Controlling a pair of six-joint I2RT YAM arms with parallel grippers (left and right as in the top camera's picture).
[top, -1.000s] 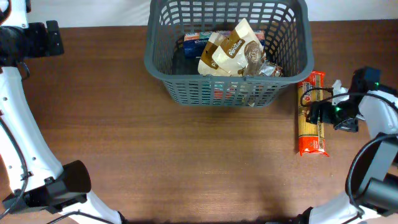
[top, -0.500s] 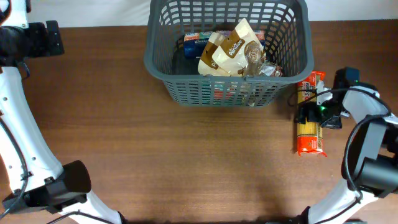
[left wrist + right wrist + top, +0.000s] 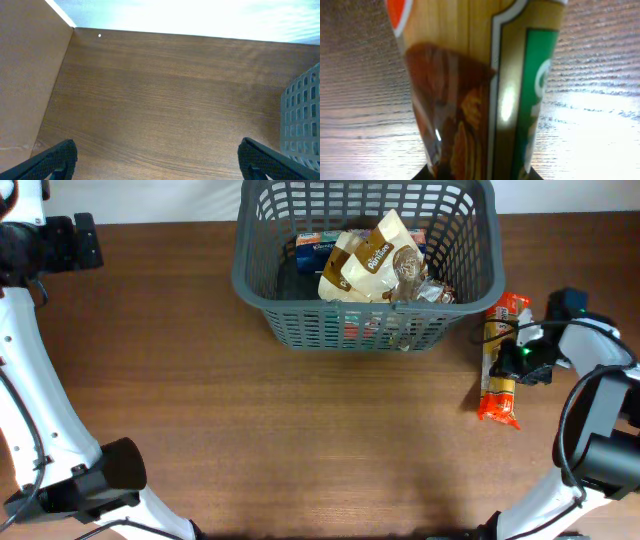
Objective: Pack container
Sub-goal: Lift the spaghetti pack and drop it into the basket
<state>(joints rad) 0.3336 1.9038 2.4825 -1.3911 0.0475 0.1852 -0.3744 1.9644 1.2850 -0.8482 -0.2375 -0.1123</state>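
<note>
Where the container (image 3: 330, 328) is: top middle of the overhead frame, on the table (image 3: 300, 430), open side up.
Long side: runs left to right across the frame.
Inside: snack bags (image 3: 372, 265).
Right hand (image 3: 512, 358): middle right, closed on a long pasta packet (image 3: 498, 395), which runs up and down the frame, slanting a little.
Left hand (image 3: 88, 242): upper left, fingers (image 3: 55, 157) wide apart, holding nothing.

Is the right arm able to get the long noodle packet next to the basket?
Yes, it looks so. The right gripper sits across the middle of the noodle packet, seemingly clamped on it. The basket stands to one side, not between them.
</note>
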